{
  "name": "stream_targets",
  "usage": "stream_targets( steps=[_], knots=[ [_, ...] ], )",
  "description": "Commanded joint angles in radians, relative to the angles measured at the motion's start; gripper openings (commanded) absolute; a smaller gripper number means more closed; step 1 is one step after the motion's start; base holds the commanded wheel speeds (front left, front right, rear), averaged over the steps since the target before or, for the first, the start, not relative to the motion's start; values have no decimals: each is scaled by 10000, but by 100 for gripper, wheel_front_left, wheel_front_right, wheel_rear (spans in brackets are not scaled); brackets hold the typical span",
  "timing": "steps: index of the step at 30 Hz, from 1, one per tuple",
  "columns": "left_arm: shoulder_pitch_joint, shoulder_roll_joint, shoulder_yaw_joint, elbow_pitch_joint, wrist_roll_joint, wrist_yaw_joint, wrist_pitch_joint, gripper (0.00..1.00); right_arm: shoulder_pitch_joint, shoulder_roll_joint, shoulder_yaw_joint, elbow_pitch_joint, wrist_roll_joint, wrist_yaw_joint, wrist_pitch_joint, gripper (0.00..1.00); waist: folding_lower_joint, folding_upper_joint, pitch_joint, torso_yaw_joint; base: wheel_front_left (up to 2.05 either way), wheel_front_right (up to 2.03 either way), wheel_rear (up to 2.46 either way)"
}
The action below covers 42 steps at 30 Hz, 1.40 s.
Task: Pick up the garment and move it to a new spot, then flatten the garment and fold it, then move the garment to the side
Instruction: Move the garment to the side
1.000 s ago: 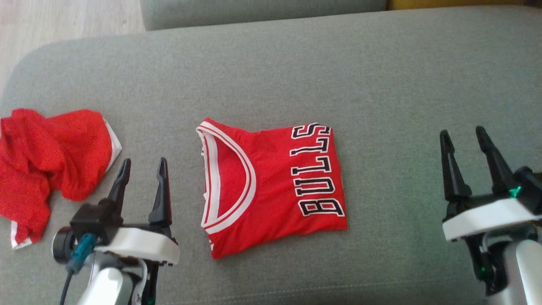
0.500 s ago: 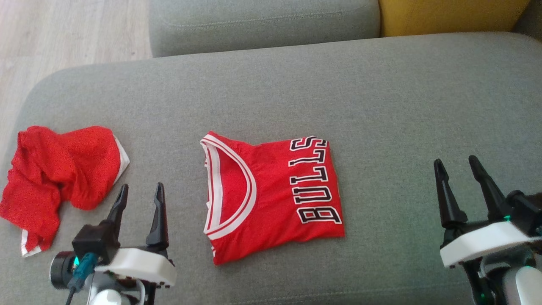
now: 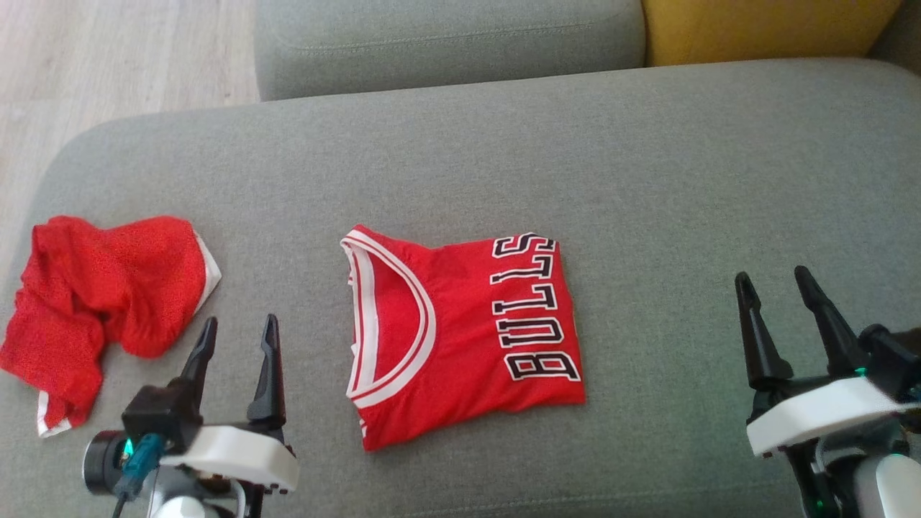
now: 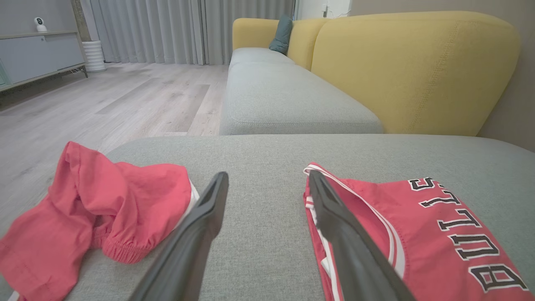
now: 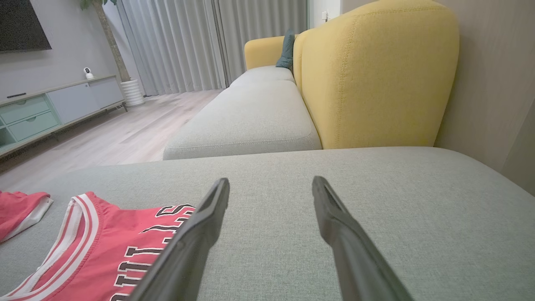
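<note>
Red folded jersey on woven grey cushion; left end effector, right end effector splayed, empty.

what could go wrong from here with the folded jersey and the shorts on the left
1. The folded jersey lies in loose layers; a pinch at one edge may lift only the top layer and undo the fold.
2. The crumpled shorts sit near the cushion edge on the left; sliding the jersey that way could pile it onto them or nudge them off.
</note>
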Motion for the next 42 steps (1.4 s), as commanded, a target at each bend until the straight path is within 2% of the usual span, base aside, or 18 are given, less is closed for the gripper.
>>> stream_targets(
  steps=[1, 13, 23, 30, 38, 39, 41, 42],
  knots=[
    [-380, 250, 314, -309, -14, 61, -25, 100, -177, -72, 178, -347, 1, -9, 1, 100, 0, -1, -28, -3, 0, 0, 0],
    [-559, 291, 191, -401, 29, 62, 6, 100, -231, -75, 234, -204, 3, -9, 15, 100, 0, -1, 6, 209, 0, 0, 0],
    [-1003, 190, 45, -589, 134, 21, -65, 100, -318, -214, 411, 394, 118, -9, 251, 100, 0, -1, 350, 1203, 0, 0, 0],
    [-1794, -121, -17, -462, 195, -255, -232, 100, -1019, -287, 952, 2058, 296, -9, 413, 100, 0, -1, 1185, 2176, 0, 0, 0],
    [-2207, -472, 5, -204, 321, -493, -303, 100, -1908, -245, 1588, 4110, 489, -9, 619, 100, 0, -1, 1682, 2588, 0, 0, 0],
    [-2242, -505, 29, -173, 334, -526, -306, 100, -1981, -231, 1669, 4270, 561, -9, 679, 78, 0, -1, 1727, 2601, 0, 0, 0],
    [-2309, -563, 109, -158, 386, -585, -309, 100, -2101, -255, 1759, 4529, 644, -9, 841, 4, 0, -1, 1789, 2589, 0, 0, 0],
    [-2331, -590, 150, -160, 420, -613, -309, 100, -2163, -277, 1791, 4590, 674, -9, 852, 0, 0, -1, 1822, 2569, 0, 0, 0]
  ],
)
